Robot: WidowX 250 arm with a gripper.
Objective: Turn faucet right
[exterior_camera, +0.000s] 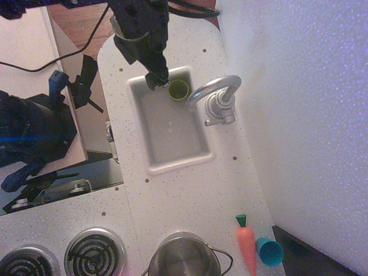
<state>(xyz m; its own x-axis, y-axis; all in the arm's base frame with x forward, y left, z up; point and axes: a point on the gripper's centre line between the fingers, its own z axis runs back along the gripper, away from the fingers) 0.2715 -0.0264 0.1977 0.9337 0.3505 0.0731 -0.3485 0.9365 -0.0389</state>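
My claw [156, 77] hangs over the sink's [172, 161] top edge, upper centre of frame, just left of a green cup [178, 89]; I cannot tell its opening. Faucet [215, 95] sits right of the sink, spout arching over the basin's upper right corner, apart from my claw.

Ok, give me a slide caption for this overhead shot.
Gripper hovers over the toy sink beside a green cup, faucet spout arched over the basin.
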